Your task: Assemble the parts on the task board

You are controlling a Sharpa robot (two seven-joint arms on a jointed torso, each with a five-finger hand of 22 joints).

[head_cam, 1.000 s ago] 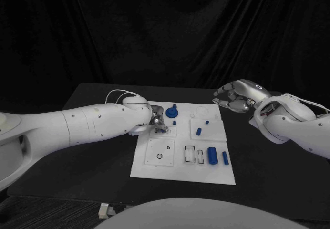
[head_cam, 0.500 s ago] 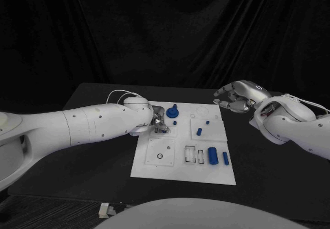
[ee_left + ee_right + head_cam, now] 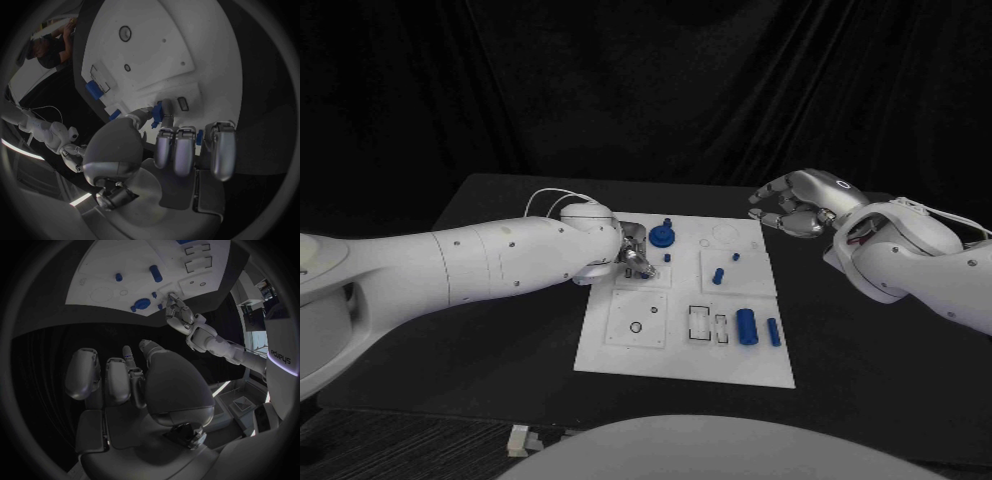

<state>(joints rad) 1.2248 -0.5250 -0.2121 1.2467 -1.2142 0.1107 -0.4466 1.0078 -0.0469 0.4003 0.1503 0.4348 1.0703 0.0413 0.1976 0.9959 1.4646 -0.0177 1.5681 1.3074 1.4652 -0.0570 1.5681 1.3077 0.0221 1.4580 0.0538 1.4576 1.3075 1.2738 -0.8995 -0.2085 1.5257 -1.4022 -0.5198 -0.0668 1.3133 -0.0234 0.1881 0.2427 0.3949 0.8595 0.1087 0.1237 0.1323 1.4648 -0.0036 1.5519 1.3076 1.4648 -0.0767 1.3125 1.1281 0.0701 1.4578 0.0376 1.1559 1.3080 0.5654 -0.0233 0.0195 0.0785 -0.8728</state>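
- The left hand point(image 3: 630, 256) is above the board point(image 3: 632, 362) near its far left corner, fingers curled in; the left wrist view shows a small blue part point(image 3: 159, 111) pinched at the fingertips point(image 3: 164, 150), over the board's surface.
- The step in hand looks like seating that small part into a slot near the far left corner. To do it well, keep the part square to its slot, press straight down, and let go only once it sits flush.
- Just beyond the left hand, by the far edge, stands a round blue knob point(image 3: 661, 236); the fingers should stay off it while pressing.
- A small blue peg point(image 3: 668, 257) sits just beside the hand toward the board's middle, so the release wants to be gentle and upward, not a sideways sweep.
- Further out, two more small blue pegs point(image 3: 718, 275) stand in the far right part of the board, and two longer blue pieces point(image 3: 747, 327) lie near the right edge toward the near side, beside open rectangular slots point(image 3: 698, 320).
- The right hand point(image 3: 795, 204) hovers off the board's far right corner, fingers loosely curled and holding nothing; it is well placed to wait there, clear of the work.
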